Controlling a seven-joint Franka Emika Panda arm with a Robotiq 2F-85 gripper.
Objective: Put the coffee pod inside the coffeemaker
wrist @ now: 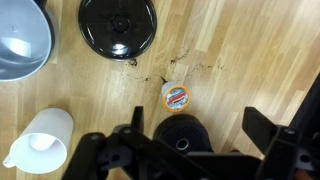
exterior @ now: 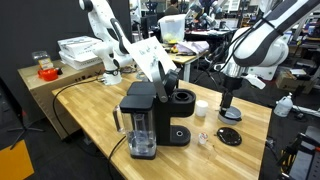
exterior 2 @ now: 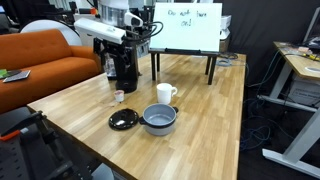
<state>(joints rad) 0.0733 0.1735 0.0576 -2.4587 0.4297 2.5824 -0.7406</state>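
The wooden table carries the coffeemaker, a black plastic machine with a boxy tank side and a round-topped cylinder. The pale arm reaches over the table beside the coffeemaker. Its gripper points down, black fingers spread wide and gripping nothing. The coffee pod, small, round and orange-labelled, lies on the wood just beside the coffeemaker.

**Even overhead light, coarse detail**

The pale wooden tabletop is lit evenly from overhead in both exterior views, and only soft shadows are cast. The white rectangular board is nearly washed out. In the wrist view, the black gripper is rendered dark and blurred along the bottom edge.
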